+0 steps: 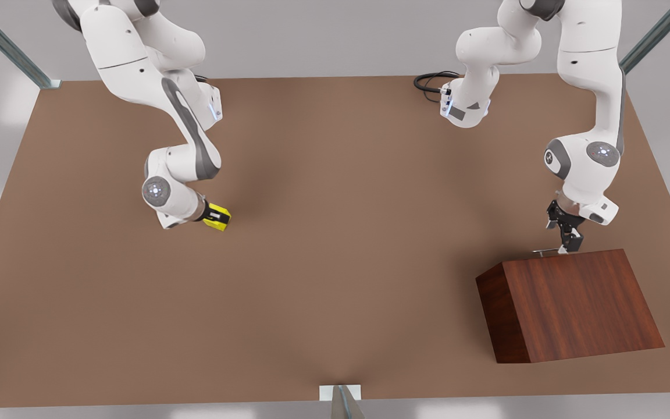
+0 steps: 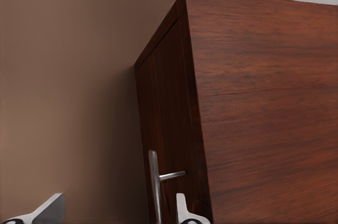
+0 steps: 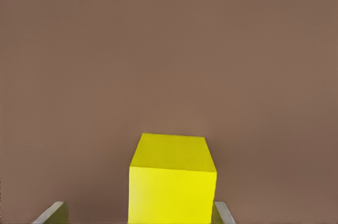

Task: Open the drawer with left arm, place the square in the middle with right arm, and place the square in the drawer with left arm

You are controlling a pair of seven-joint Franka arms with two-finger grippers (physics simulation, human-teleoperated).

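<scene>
Front view: right pincer sits low over the table on the front view's left, fingers straddling the square. Right wrist view confirms: the yellow square lies between the two fingertips, one tip close against its side, the other w/ a visible gap, so can't tell if clenched on it or only bracketing it. Square looks to be resting on or just off the table; no clear gap seen. Left pincer is on the front view's right, pointing down at the far edge of the wooden cabinet, right by the thin silver handle. Left wrist view: handle stands between the two fingers, which are spread apart, not yet closed on the bar; bar's long axis runs along the drawer face. Drawer looks shut, flush w/ the cabinet. Key relation, my read: handle already inside the left pincer's gap, so nxt needs closing on the bar, then a pull away from the cabinet face. Square is well apart from the cabinet; right arm nearer it by far, and the middle lies between the two arms.
</scene>
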